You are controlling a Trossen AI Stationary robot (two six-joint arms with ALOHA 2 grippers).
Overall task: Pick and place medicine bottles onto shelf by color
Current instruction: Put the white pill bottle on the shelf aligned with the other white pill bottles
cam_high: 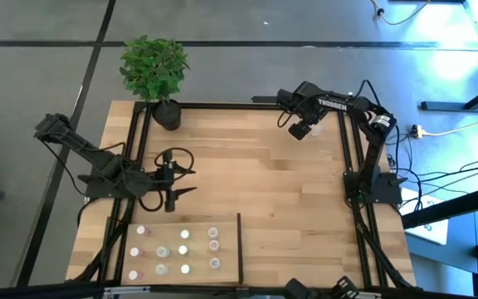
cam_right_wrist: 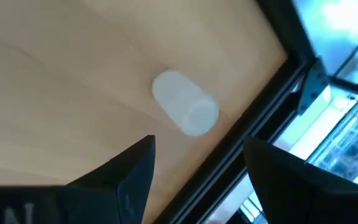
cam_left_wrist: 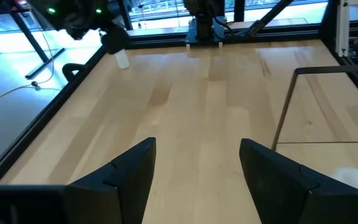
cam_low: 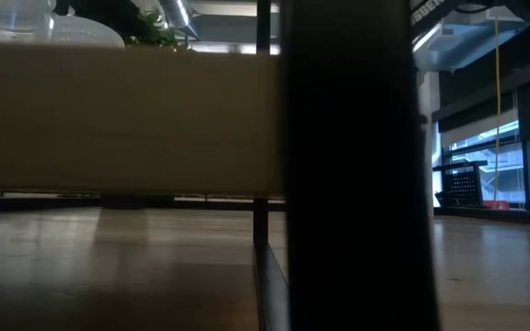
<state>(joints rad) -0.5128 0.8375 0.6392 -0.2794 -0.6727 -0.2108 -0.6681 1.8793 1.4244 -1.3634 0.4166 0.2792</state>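
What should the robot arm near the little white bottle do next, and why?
Probably lower the right gripper straight down over the small whitish round bottle. Its dark fingers are open and empty, and the bottle stands alone by the table's black edge rail, away from the light-wood shelf holding the others.

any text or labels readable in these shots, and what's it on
"TROSSEN": white letters on the right arm, in the high view.
The medicine bottles on the shelf and the bottle below the right gripper show no readable label.
Nothing else in any view can be read.
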